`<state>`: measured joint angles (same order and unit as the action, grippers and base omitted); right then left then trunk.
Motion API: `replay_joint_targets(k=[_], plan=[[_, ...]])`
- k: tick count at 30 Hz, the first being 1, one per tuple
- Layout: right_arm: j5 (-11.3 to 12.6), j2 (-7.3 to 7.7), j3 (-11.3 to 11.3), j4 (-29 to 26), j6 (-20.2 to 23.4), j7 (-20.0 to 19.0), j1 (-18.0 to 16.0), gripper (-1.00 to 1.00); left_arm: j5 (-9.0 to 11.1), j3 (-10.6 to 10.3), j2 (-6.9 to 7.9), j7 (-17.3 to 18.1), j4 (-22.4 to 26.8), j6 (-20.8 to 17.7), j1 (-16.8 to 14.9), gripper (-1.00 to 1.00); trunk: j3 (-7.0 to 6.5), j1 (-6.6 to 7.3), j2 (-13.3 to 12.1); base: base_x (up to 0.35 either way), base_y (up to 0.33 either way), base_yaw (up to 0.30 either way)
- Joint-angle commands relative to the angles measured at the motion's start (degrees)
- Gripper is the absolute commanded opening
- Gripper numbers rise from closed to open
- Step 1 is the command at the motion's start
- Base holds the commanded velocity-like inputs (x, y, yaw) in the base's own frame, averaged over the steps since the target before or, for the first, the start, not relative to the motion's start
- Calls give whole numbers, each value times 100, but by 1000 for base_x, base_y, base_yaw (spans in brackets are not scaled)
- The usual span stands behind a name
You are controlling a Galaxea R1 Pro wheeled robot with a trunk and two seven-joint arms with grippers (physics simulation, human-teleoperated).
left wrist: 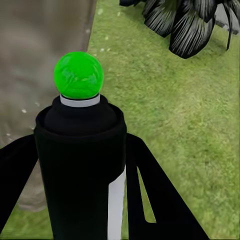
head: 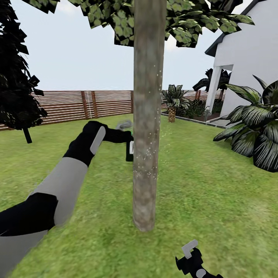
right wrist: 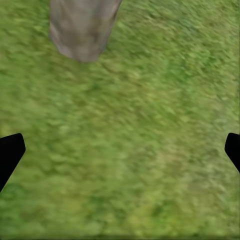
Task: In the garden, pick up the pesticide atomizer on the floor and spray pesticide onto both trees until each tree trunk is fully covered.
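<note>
- Left gripper (head: 124, 136): clamped on the pesticide atomizer (head: 129, 150), raised over the lawn (head: 216, 185).
- Pesticide atomizer: dark bottle between the black fingers (left wrist: 160, 200), green dot (left wrist: 78, 75) on top, held just beside the tree trunk (head: 146, 116).
- Tree trunk: directly ahead of the held bottle, dotted with white pesticide (head: 148, 154) specks.
- Right gripper (head: 190, 258): low, fingers (right wrist: 9, 152) spread apart over grass, holding nothing.
- White house (head: 251, 58): well beyond the right gripper.

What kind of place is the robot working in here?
Most likely a fenced back garden: green lawn, a brown slatted wooden fence, a white house, and a tree trunk under leafy canopy.
</note>
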<state>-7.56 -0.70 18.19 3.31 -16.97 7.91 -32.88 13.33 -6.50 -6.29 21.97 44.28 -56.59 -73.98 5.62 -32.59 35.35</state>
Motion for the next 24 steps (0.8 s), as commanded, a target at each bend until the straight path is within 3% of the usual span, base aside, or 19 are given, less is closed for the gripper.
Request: replay_joint_targets(k=[1,10,14,19,21,24], plan=[[0,0,0,2,0,0,0,100,13,0,-5,1,-263,-5,-198,-100,0,0,0,0,0,0],[0,0,0,-1,1,0,10,100,25,0,-13,1,-676,-12,-1013,-100,0,0,0,0,0,0],[0,0,0,0,1,0,10,100,28,0,-13,1,-1188,-10,-1466,-100,0,0,0,0,0,0],[0,0,0,1,211,0,10,100,29,1,-13,1,-1472,-10,-1980,-100,0,0,0,0,0,0],[-6,0,0,0,367,0,10,100,29,6,-13,-4,-1827,-9,-2427,-100,0,0,0,0,0,0],[-8,0,0,-3,405,0,10,100,29,8,-13,-7,-2025,-9,-2759,-100,0,0,0,0,0,0]])
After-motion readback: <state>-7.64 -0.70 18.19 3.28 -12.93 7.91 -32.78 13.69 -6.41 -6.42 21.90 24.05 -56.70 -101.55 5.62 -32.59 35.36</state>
